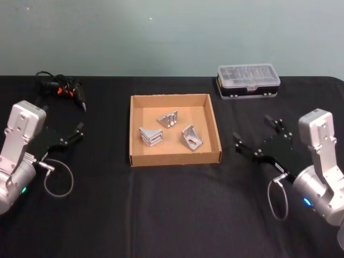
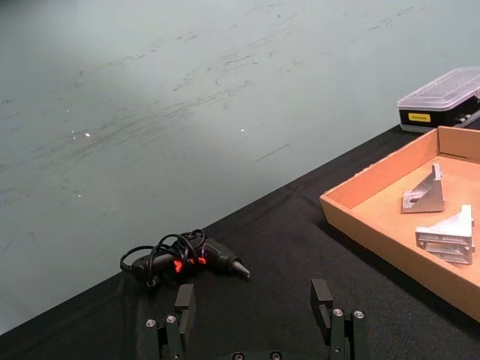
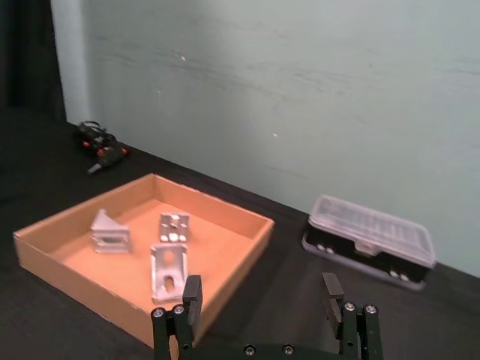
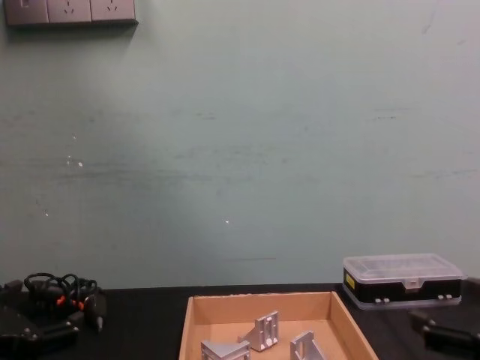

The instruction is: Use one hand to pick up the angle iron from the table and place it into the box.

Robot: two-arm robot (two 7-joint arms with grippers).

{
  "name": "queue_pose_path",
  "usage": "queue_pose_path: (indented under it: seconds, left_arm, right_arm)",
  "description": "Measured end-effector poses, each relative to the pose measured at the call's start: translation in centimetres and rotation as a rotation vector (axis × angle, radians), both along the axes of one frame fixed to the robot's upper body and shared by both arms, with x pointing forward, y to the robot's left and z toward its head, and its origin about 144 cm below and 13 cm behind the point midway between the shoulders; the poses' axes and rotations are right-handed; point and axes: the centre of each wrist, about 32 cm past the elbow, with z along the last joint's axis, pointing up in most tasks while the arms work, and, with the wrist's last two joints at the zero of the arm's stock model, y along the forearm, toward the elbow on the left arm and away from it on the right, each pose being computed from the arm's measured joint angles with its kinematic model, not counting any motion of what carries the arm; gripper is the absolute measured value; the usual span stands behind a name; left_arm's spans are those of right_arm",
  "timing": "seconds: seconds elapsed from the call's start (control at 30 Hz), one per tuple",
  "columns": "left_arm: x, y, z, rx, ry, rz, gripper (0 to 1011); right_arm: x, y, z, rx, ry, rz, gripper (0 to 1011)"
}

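Box: you see the brown cardboard box (image 1: 174, 157) at the centre of the head view, resting flat on the black table (image 1: 161, 215).
Angle irons: three silver pieces lie inside the box, apart from one another. One (image 1: 167, 119) sits toward the top of the tray, one (image 1: 151, 135) at centre left, one (image 1: 191, 137) at centre right. Your right wrist view shows the same three on the tray floor.
Left hand: your left gripper (image 1: 69, 136) sits at the left edge of the head view, left of the box and well apart from it. Its fingers (image 2: 184, 301) stand spread with nothing between them.
Right hand: your right gripper (image 1: 257, 138) sits at the right of the head view, to the right of the box and near its wall. Its fingers (image 3: 192, 291) are also spread and hold nothing.
Plastic case: the clear-lidded black case (image 1: 248, 81) lies at the upper right, above the box's right corner.
Glue gun: the black-and-orange glue gun lies at the upper left of the table.
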Motion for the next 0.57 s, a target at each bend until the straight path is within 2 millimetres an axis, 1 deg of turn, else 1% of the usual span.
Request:
queue_pose_path:
  seconds: [0.03, 0.57]
  left_arm:
    - [0.00, 0.00, 0.00, 0.000, 0.000, 0.000, 1011]
    - [0.00, 0.00, 0.00, 0.000, 0.000, 0.000, 1011]
  right_arm:
    - [-0.09, -0.25, -0.44, 0.000, 0.004, -0.009, 1002]
    - [0.04, -0.05, -0.26, 0.001, 0.003, -0.003, 1002]
